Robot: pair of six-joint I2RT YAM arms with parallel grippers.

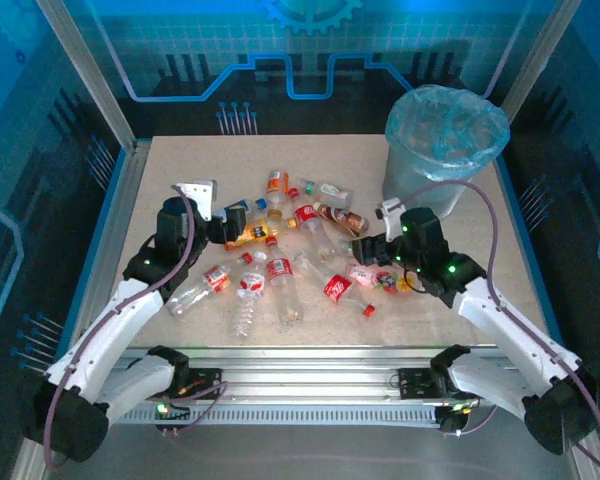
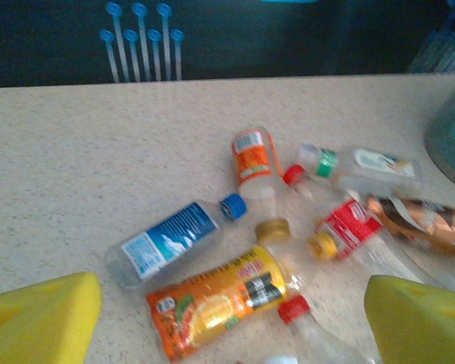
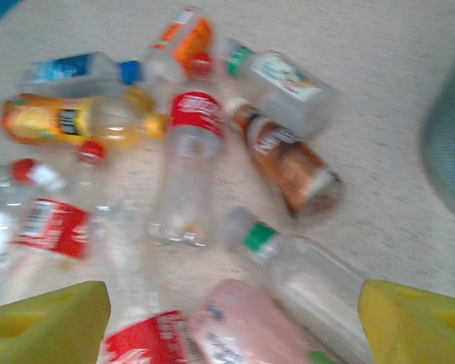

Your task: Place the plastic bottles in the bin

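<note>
Plastic bottles (image 1: 280,275) wear red, orange, blue, brown labels; print unreadable.

A robotics lab booth: aluminium-framed table (image 1: 180,175) walled by blue circuit-patterned panels (image 1: 310,60).

Here's the speckled beige tabletop (image 1: 180,165), a silver aluminium rail (image 1: 310,380) running along its near edge, and a blue circuit-patterned backdrop (image 1: 180,50) glowing behind it.

Jumbled plastic bottles (image 3: 191,121) beneath the wide-spread tool (image 3: 229,322)
</note>
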